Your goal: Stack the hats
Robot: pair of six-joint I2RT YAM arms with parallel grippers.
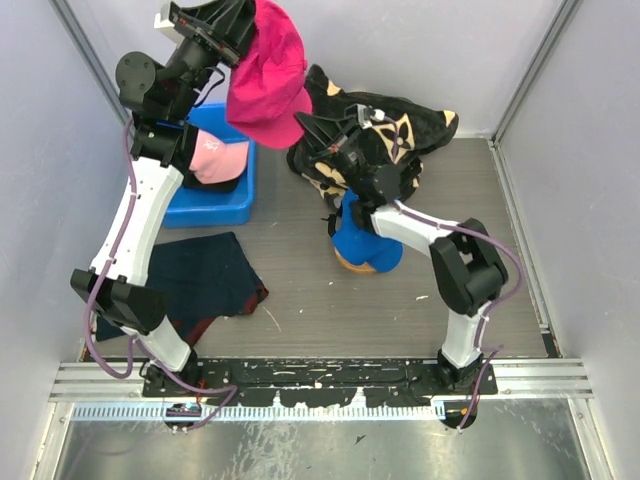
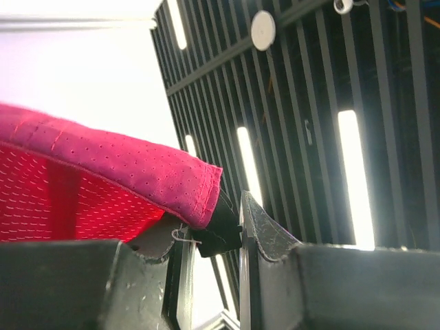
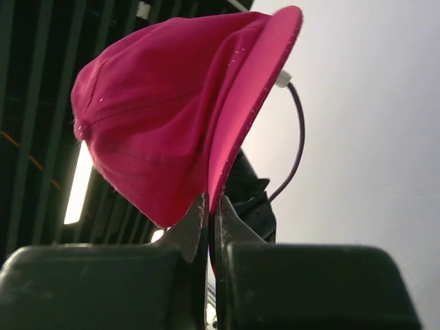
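Both grippers hold the magenta cap (image 1: 266, 75) high above the back of the table. My left gripper (image 1: 238, 40) is shut on a black strap (image 2: 221, 230) at the cap's rear edge (image 2: 124, 172); its jaws (image 2: 213, 227) pinch that strap. My right gripper (image 1: 306, 126) is shut on the cap's brim (image 3: 251, 103), with the jaws (image 3: 212, 206) closed on the brim's edge. The royal blue cap (image 1: 366, 238) sits on the table under the right arm. The light pink cap (image 1: 216, 160) lies in the blue bin. The black cap with the logo is hidden.
A blue bin (image 1: 222, 205) stands at the back left. A black plush bundle with tan flower marks (image 1: 400, 125) lies at the back behind the right gripper. A flat dark navy cloth (image 1: 205, 275) lies front left. Something tan (image 1: 352, 263) shows under the blue cap.
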